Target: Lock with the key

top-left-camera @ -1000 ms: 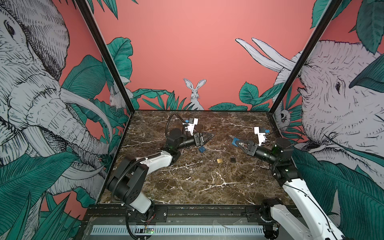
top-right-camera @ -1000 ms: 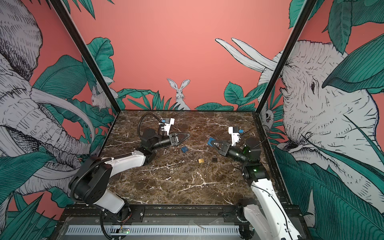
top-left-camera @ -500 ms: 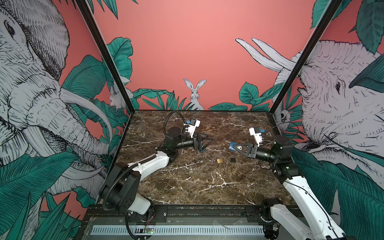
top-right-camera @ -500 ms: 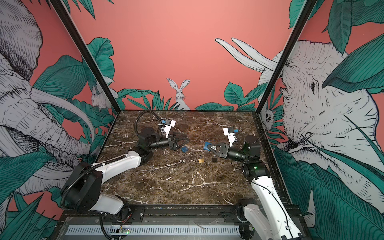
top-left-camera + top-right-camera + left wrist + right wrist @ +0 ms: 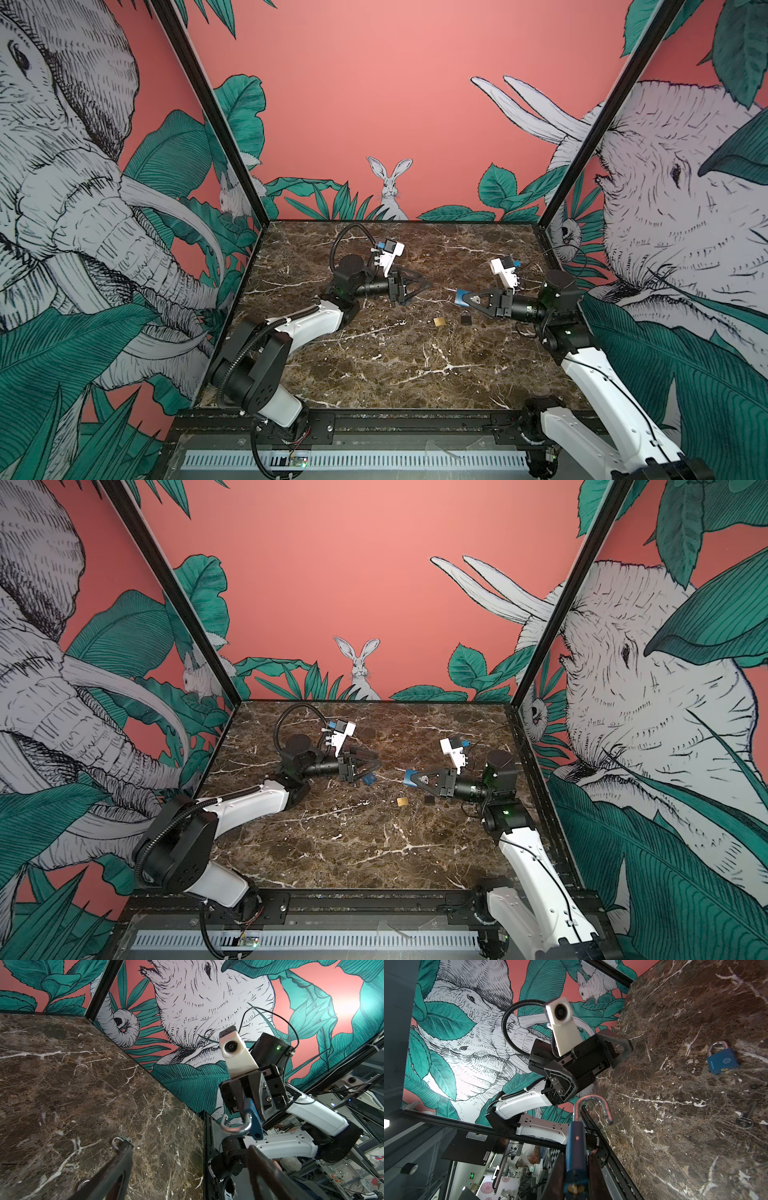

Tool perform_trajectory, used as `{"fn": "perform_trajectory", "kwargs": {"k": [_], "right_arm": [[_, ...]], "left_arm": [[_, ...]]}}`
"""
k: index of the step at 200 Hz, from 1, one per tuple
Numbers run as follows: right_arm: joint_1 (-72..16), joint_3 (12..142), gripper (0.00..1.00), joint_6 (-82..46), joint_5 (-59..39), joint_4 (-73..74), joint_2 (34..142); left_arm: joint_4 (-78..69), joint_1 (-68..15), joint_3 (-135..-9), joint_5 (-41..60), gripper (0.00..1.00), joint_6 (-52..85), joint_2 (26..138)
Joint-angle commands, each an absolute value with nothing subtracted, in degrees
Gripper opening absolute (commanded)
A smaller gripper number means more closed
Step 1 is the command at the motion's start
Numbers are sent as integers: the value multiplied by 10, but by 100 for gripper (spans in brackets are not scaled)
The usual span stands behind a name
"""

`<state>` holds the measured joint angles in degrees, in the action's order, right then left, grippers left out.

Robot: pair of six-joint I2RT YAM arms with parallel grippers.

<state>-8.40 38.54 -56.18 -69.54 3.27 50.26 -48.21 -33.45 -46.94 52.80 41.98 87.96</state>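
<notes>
Both top views show a small brass padlock (image 5: 439, 321) and a black padlock (image 5: 466, 318) lying nearest on the marble counter (image 5: 395, 374). Just beyond, the right gripper (image 5: 466, 300) has swung level, jaws clamped on the open-shackled blue padlock (image 5: 459, 297). The left gripper (image 5: 417, 291) now faces it with jaws apart and empty. The silver key (image 5: 745, 1119) lies on the counter, so it probably needs picking up first.

You'll find the left gripper (image 5: 417, 292) near the middle of the tabletop (image 5: 395, 374). The right gripper (image 5: 468, 300) faces it from the right, close by. The held padlock (image 5: 410, 778) sits between the right gripper's fingers. A loose padlock (image 5: 368, 778) lies on the tabletop just beside the left gripper's tip, with the key (image 5: 745, 1119) near it. Nearer the front, between the grippers, two more lie side by side: the inner padlock (image 5: 439, 321) left of the outer padlock (image 5: 466, 318), which lies just before the right gripper.
</notes>
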Motion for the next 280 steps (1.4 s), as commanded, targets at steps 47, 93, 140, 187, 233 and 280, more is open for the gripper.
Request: {"fn": "perform_trajectory", "kwargs": {"k": [47, 93, 140, 187, 233, 280], "right_arm": [[-99, 374, 0, -599, -686, 124, 514], [-112, 375, 0, -600, -669, 135, 528], [-112, 379, 0, -597, -660, 136, 542], [-112, 383, 0, -595, -652, 139, 552], [-112, 387, 0, -587, -648, 141, 556], [-109, 391, 0, -567, -647, 133, 552]], "left_arm": [[-542, -375, -505, 542, 80, 459, 896], [-558, -397, -514, 544, 72, 472, 909], [-564, -398, -510, 547, 63, 483, 904], [-562, -398, -510, 552, 54, 485, 894], [-556, -416, -507, 556, 46, 488, 894], [-551, -415, -492, 547, 39, 491, 888]]}}
